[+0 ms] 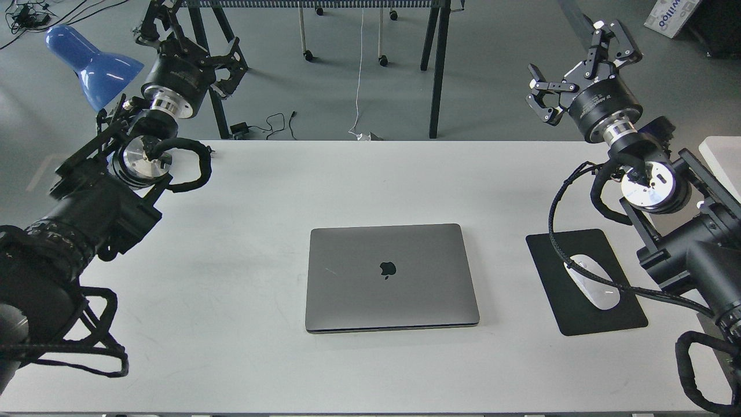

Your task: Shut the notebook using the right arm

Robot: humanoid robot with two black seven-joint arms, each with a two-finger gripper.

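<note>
Right hand (579, 69) spread, raised well apart from the closed notebook (392, 278).

Grey notebook (392, 278), black mouse pad (584, 282)

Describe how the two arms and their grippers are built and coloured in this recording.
Both arms are black, jointed, with polished silver rings at the wrists and looped braided black cables. The right gripper has two skeletal black link fingers with pale tips on a round black base bearing small white lettering. The left gripper is likewise black linkage.

Single head view, looking forward and steeply down over table (231, 347)
</note>
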